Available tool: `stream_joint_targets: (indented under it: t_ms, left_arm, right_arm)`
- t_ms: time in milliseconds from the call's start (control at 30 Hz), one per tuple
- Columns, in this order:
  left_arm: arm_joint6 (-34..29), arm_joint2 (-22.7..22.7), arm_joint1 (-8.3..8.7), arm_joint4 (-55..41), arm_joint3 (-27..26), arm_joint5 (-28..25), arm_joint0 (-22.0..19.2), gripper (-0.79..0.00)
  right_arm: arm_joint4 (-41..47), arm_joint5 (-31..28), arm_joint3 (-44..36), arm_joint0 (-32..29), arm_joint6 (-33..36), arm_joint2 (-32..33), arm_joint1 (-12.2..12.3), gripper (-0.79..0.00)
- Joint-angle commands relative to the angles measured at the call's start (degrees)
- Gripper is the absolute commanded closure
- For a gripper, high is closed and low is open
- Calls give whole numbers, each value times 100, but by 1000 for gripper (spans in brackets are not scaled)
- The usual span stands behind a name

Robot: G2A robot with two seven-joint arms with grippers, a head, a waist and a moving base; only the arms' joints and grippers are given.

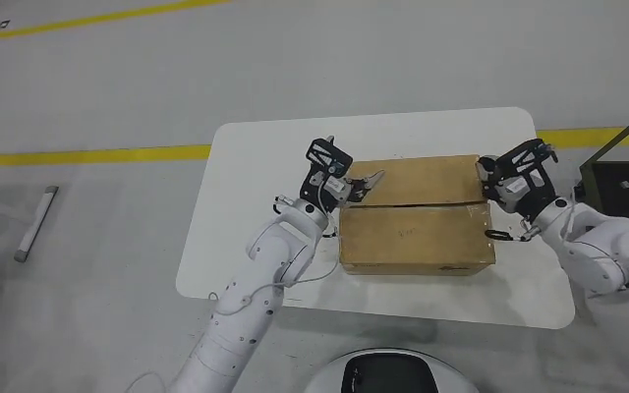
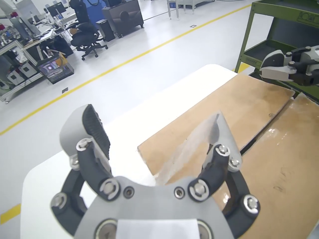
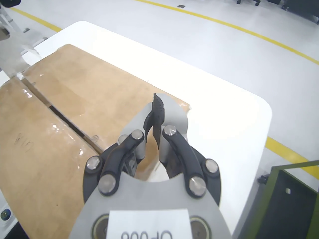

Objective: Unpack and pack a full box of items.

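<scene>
Box top: the box (image 1: 416,221) was closed, its two flaps lying flat and barring any way in from above.
Seam: the seam (image 1: 418,204) between the flaps was only a thin dark slit along the box's length.
Left end: the left gripper (image 2: 153,118) stood spread over the far flap's end, one finger above the table.
Right end: the right gripper (image 3: 157,108), its pads together, sat over the far corner.
Left of box: a broad stretch of table (image 1: 256,196) offered the widest passage.
Long sides: a narrower strip of table ran along each.
Right side: a green cart (image 1: 604,172) stood close beside the table, crowding that approach.
</scene>
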Motion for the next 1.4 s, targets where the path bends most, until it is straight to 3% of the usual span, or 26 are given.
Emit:
stream_joint_targets:
  t_ms: [0, 400, 833, 900, 1033, 1067, 1100, 1233, 1367]
  left_arm:
    - [3, 151, -51, 6, 56, -26, -103, -785]
    - [5, 1056, -413, 125, 380, -109, -568, -785]
    - [-46, 1861, -921, 234, 882, 68, -1084, -785]
    - [-69, 1911, -988, 309, 935, 153, -1159, -785]
    - [-246, 1808, -1048, 311, 945, 298, -1164, -785]
    - [-323, 1750, -1047, 310, 907, 334, -1137, -785]
    - [-404, 1670, -1038, 307, 855, 368, -1101, -785]
    - [-810, 1230, -929, 408, 493, 387, -844, -785]
    - [-1393, 575, -735, 546, -71, 269, -362, -785]
  right_arm:
    - [28, 8, -21, -97, -10, 241, 17, 0]
    - [276, 20, -78, -831, -158, 1242, 58, 0]
    - [556, -244, -59, -1517, -380, 1973, 58, -6]
    - [607, -301, -80, -1586, -378, 2029, 56, -74]
    - [882, -644, -118, -1680, -225, 2108, 65, -369]
    - [990, -751, -121, -1686, -152, 2134, 71, -471]
    - [1097, -868, -137, -1686, -58, 2151, 78, -785]
    - [1784, -1196, -96, -1607, 342, 2221, 105, -785]
    - [1623, -1288, -147, -1518, 629, 2325, 146, -785]
